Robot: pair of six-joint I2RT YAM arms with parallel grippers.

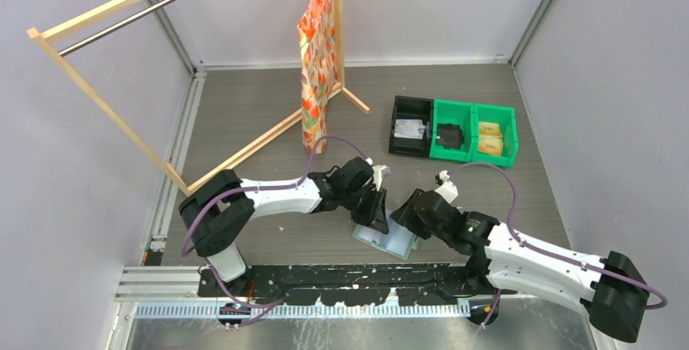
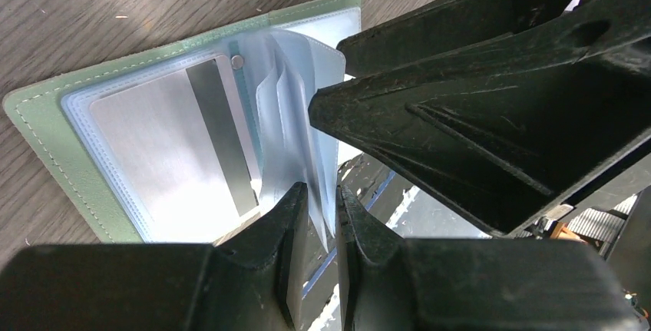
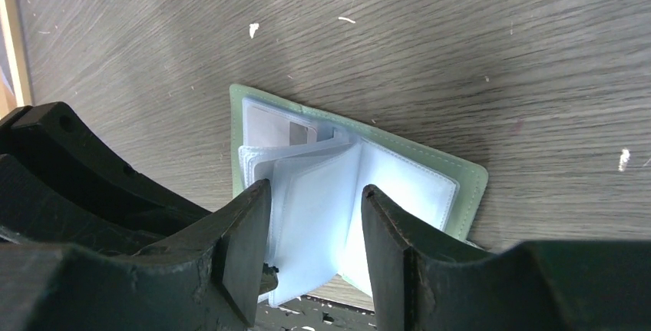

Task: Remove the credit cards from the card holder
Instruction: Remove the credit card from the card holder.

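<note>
- At the near edge of the table, between the two arms, the card holder is laid open and flat, its sage-green cover down on the grey wood grain.
- A leaf of its clear sleeves is pinched between the nearly closed fingertips of the left gripper, seemingly so that the booklet is fanned and pinned down.
- The right gripper is held low over the spine, its fingers spread to either side of an upright pale-blue leaf; no grip on it is shown.
- A silver card with a darker stripe is seen tucked in the pocket against the cover; none is seen lying out, so removal is judged not yet begun.
- The sleeves are glossy, thin and floppy, the cover is soft with stitched edges, and the card is stiff and brushed-looking; a slippery, easily buckled target is expected.
</note>
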